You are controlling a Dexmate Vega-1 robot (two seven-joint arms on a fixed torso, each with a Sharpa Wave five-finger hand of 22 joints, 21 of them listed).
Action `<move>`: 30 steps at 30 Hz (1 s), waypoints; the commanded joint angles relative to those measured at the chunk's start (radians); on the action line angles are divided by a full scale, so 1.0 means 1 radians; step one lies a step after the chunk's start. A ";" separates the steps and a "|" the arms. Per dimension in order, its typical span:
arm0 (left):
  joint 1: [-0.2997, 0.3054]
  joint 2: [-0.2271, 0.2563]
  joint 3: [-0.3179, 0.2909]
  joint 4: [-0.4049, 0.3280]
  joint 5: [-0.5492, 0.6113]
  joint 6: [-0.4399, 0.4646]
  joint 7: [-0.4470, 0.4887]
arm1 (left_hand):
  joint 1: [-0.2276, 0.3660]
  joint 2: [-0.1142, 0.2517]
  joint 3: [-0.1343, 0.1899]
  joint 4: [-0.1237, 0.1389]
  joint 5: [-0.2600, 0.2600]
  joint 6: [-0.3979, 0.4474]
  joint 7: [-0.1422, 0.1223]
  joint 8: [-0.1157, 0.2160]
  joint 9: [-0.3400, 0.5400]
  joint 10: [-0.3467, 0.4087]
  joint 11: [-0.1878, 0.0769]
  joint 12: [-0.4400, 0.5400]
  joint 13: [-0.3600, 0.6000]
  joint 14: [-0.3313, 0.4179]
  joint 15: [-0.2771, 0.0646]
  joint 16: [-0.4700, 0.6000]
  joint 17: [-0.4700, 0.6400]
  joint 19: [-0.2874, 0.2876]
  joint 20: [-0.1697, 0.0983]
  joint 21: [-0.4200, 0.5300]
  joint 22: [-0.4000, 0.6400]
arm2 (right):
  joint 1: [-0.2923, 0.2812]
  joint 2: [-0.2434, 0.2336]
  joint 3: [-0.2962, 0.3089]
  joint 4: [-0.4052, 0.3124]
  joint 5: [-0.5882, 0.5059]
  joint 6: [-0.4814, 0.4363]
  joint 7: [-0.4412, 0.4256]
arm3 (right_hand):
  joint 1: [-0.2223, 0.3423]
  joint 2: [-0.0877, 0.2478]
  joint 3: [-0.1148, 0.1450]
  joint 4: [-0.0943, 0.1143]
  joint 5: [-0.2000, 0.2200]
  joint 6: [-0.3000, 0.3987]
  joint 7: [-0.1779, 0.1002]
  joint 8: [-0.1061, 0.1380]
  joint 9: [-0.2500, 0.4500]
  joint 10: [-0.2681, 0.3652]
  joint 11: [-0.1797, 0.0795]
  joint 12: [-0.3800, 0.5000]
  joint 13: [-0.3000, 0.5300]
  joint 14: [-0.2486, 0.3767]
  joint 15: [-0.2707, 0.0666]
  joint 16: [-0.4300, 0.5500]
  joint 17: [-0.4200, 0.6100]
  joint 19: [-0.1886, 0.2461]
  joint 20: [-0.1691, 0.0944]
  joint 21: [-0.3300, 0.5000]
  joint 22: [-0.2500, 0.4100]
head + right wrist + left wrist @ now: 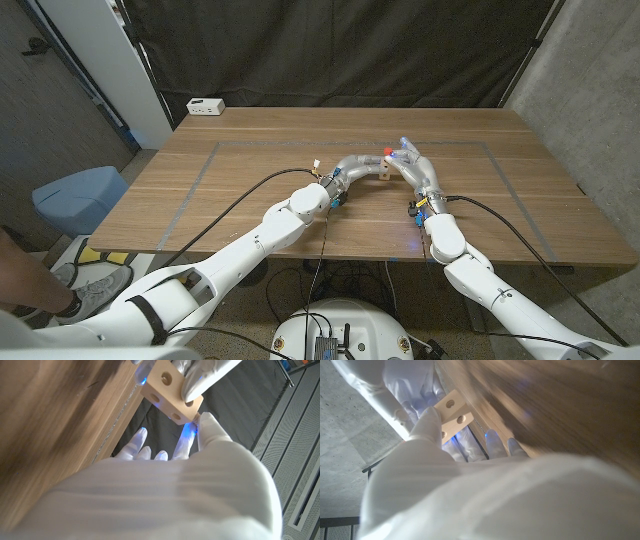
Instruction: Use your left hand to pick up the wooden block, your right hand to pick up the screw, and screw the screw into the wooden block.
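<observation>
We see the left hand (362, 166) and the right hand (407, 160) meeting over the middle of the wooden table (250, 210), a little toward its far side. The left hand grasps the wooden block (384, 172): in the left wrist view the block (452, 414) is pinched by that hand's fingers (427, 422), with two round holes showing on its pale face. In the right wrist view the same block (170, 390) is held from above by the left hand's fingers (200, 382), and the right hand (165, 455) reaches up to it, one fingertip (206, 422) touching the block's lower corner. A small red piece (387, 152) shows just above the block in the head view, where the two hands meet; we cannot make out the screw itself, and we cannot tell whether the right hand is gripping anything. Its other fingers are spread below the block.

Black cables (245, 195) run along both arms. At the table's far left corner lies a white power strip (205, 105). A blue bin (80, 195) stands on the floor to the left, and a person's shoe (95, 290) shows near the bottom left corner.
</observation>
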 commanded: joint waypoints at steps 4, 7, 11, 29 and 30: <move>0.002 0.002 0.000 -0.007 0.001 0.007 0.002 | 0.004 0.009 0.001 0.005 0.003 0.041 0.027 0.007 0.002 0.008 0.003 0.005 0.035 0.010 -0.052 -0.002 0.000 0.003 0.001 0.001 0.003 | 0.003 0.000 -0.001 0.003 0.007 -0.002 0.008 | 0.002 0.010 -0.005 0.001 0.009 0.006 -0.001 0.000 0.000 -0.003 0.004 0.005 0.003 -0.002 -0.052 0.002 0.002 -0.005 -0.004 0.008 0.004; 0.001 0.001 0.000 -0.004 0.000 0.006 0.000 | 0.005 0.010 0.001 0.005 0.003 0.041 0.028 0.007 0.002 0.009 0.003 0.004 0.035 0.010 -0.052 -0.002 0.000 0.002 0.001 0.001 0.003 | 0.005 -0.001 -0.002 0.007 0.009 0.001 0.013 | 0.002 0.010 -0.005 0.001 0.009 0.006 0.000 0.000 -0.001 -0.003 0.002 0.005 0.003 -0.002 -0.052 0.002 0.002 -0.005 -0.003 0.008 0.004; -0.001 -0.001 0.001 0.000 0.000 0.006 -0.001 | 0.003 0.011 0.001 0.006 0.003 0.040 0.028 0.007 0.002 0.008 0.003 0.004 0.035 0.009 -0.052 -0.002 0.000 0.002 0.001 0.001 0.003 | 0.004 -0.001 -0.001 0.007 0.012 -0.001 0.012 | 0.002 0.010 -0.006 0.001 0.009 0.007 0.000 0.000 0.000 -0.003 0.003 0.005 0.003 -0.002 -0.051 0.002 0.002 -0.005 -0.002 0.008 0.004; -0.009 -0.005 0.003 0.014 0.000 0.004 -0.007 | 0.003 0.010 0.000 0.006 0.003 0.042 0.028 0.007 0.002 0.009 0.003 0.004 0.036 0.010 -0.051 -0.002 0.000 0.002 0.000 0.001 0.003 | 0.000 -0.005 0.002 0.006 0.012 0.001 0.010 | 0.002 0.011 -0.007 0.001 0.009 0.008 -0.002 0.003 0.003 -0.006 0.006 0.005 0.003 -0.002 -0.048 0.002 0.002 -0.005 -0.001 0.008 0.004; -0.009 -0.005 0.003 0.015 0.000 0.004 -0.007 | 0.003 0.010 0.000 0.006 0.003 0.042 0.028 0.007 0.002 0.009 0.003 0.004 0.036 0.009 -0.051 -0.002 0.000 0.002 0.000 0.001 0.003 | 0.000 -0.005 0.002 0.005 0.012 -0.001 0.010 | 0.002 0.011 -0.007 0.001 0.009 0.008 -0.002 0.003 0.004 -0.005 0.006 0.005 0.003 -0.002 -0.048 0.002 0.002 -0.004 -0.001 0.008 0.004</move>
